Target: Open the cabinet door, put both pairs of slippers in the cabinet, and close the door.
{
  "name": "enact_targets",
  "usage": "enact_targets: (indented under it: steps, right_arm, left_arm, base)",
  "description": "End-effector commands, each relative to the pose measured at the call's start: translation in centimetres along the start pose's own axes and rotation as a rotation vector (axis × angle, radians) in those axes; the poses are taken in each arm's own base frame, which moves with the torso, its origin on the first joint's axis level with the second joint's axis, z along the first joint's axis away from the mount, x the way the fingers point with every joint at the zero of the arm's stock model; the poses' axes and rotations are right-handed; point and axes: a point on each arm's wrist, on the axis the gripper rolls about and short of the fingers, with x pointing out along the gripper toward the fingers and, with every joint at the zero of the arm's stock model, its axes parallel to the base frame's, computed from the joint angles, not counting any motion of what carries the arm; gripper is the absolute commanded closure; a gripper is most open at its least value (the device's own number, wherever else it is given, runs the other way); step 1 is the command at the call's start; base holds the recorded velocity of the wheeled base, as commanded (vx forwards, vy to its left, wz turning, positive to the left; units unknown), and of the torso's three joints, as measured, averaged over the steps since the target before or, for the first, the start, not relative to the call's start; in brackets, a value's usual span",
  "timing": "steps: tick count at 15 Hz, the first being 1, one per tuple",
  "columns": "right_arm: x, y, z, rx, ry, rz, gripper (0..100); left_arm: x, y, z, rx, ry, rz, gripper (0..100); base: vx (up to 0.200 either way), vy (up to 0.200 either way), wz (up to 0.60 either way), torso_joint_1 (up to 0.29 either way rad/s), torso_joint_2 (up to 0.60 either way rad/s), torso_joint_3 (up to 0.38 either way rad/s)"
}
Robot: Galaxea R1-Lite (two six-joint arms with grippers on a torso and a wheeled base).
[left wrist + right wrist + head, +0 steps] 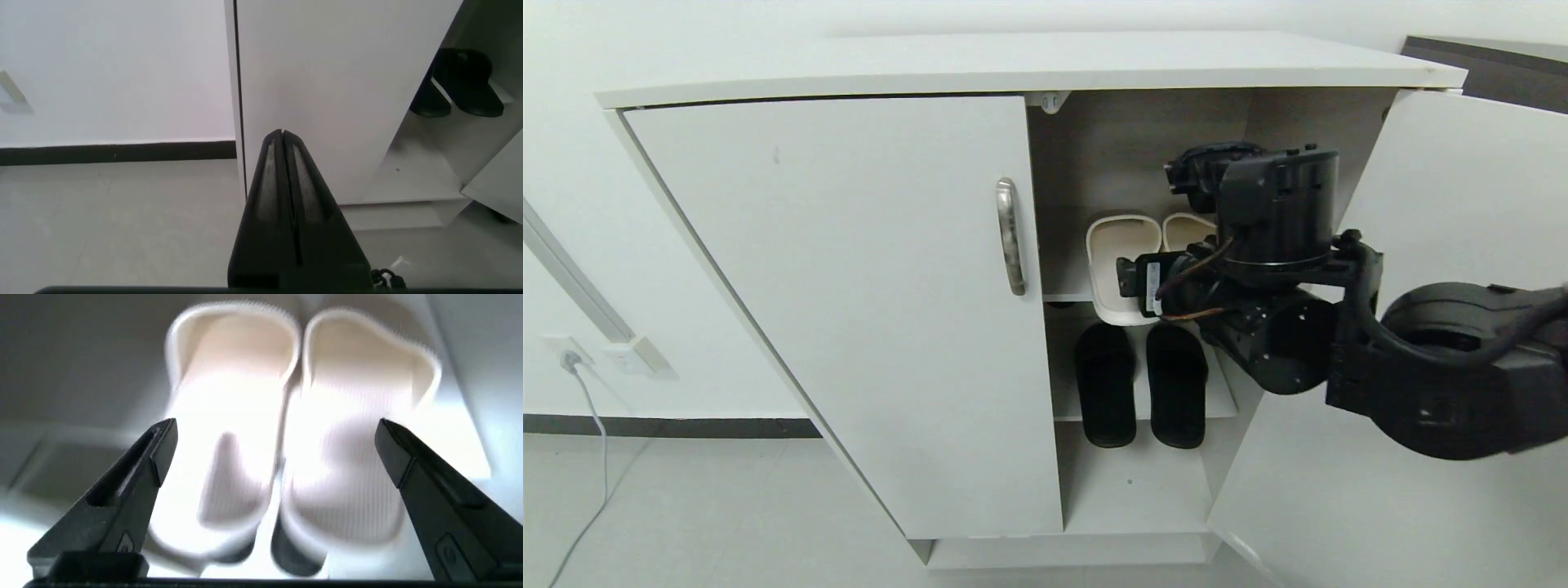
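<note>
The white cabinet [1029, 65] has its left door [849, 310] shut and its right door [1445, 245] swung open. A white pair of slippers [1123, 257] lies on the upper shelf, seen up close as white slippers [294, 457]. A black pair of slippers [1139, 384] lies on the shelf below, also seen as black slippers [458, 82]. My right gripper [278, 469] is open just in front of the white pair, holding nothing; its arm [1274, 269] reaches into the opening. My left gripper [282, 143] is shut and empty, low in front of the cabinet's left door.
The left door has a metal handle [1010, 237]. A wall socket [564, 353] with a cable hangs at the left. Bare tiled floor [114, 220] lies before the cabinet. The open right door stands close beside my right arm.
</note>
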Motion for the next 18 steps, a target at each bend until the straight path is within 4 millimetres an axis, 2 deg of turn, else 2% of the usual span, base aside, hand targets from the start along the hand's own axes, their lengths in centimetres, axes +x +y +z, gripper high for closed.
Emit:
enact_targets:
  steps: [1, 3, 4, 8, 17, 18]
  right_arm:
    - [-4.3, -0.6, -0.2, 0.014, -0.014, 0.099, 0]
    - [-5.7, -0.4, -1.3, 0.011, -0.012, 0.139, 0]
    - [-6.0, -0.4, -1.8, 0.017, -0.015, 0.148, 100]
    - [-6.2, -0.5, -3.2, 0.017, -0.001, 0.156, 100]
    - [-6.2, -0.6, -3.9, 0.000, 0.018, 0.151, 100]
    - [-6.2, -0.6, -4.0, -0.001, 0.019, 0.150, 100]
  left_arm:
    - [0.0, 0.0, 0.0, 0.001, 0.001, -0.002, 100]
    - [0.0, 0.0, 0.0, 0.001, 0.001, -0.002, 100]
    - [0.0, 0.0, 0.0, 0.001, 0.001, -0.002, 100]
    - [0.0, 0.0, 0.0, 0.001, 0.001, -0.002, 100]
    - [0.0, 0.0, 0.0, 0.001, 0.001, -0.002, 100]
    - [0.0, 0.0, 0.0, 0.003, 0.001, -0.003, 100]
  base:
    - [0.000, 0.000, 0.00, 0.000, 0.00, 0.000]
    - [0.000, 0.000, 0.00, 0.000, 0.00, 0.000]
    - [0.000, 0.000, 0.00, 0.000, 0.00, 0.000]
    - [0.000, 0.000, 0.00, 0.000, 0.00, 0.000]
    - [0.000, 0.000, 0.00, 0.000, 0.00, 0.000]
    - [-0.200, 0.000, 0.00, -0.002, 0.00, 0.002]
